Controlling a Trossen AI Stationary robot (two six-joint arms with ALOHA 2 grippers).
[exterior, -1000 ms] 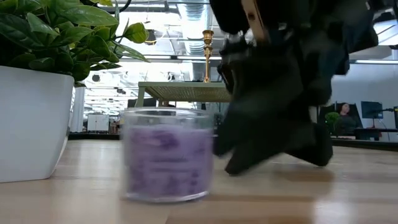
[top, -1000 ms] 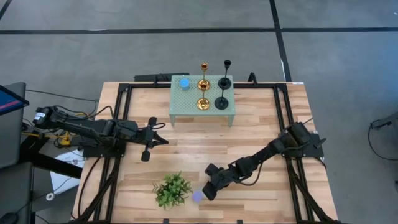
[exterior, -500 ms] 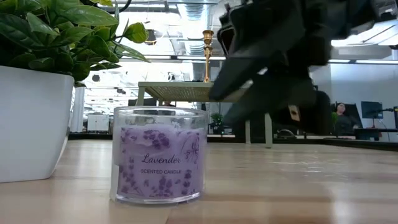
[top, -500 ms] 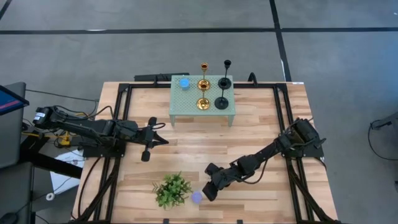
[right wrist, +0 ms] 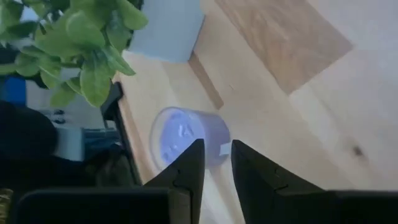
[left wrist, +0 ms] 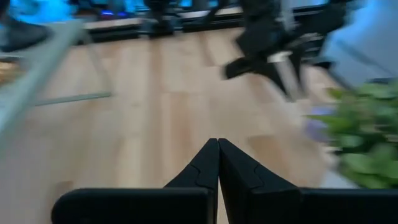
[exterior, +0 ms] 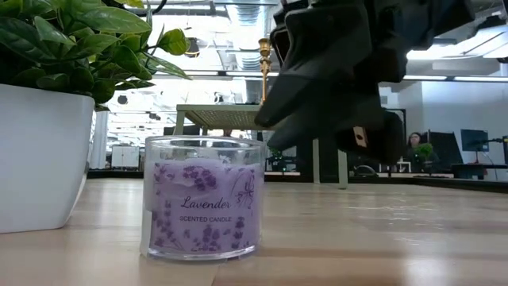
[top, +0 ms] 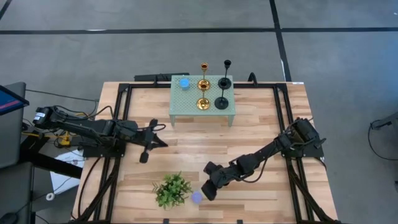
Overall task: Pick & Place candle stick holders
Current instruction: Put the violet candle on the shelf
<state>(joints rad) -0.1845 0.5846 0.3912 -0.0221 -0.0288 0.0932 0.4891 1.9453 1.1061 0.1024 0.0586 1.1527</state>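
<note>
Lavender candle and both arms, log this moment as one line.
right gripper: open, empty, raised just off lavender candle | left gripper: shut, starting to move at table's left | candle stick holders: four, untouched on green stand

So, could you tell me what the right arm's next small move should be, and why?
Probably lift the right gripper away from the candle and swing toward the holders on the stand: its fingers are open and empty, the candle stands free on the table, and all four holders sit untouched.
</note>
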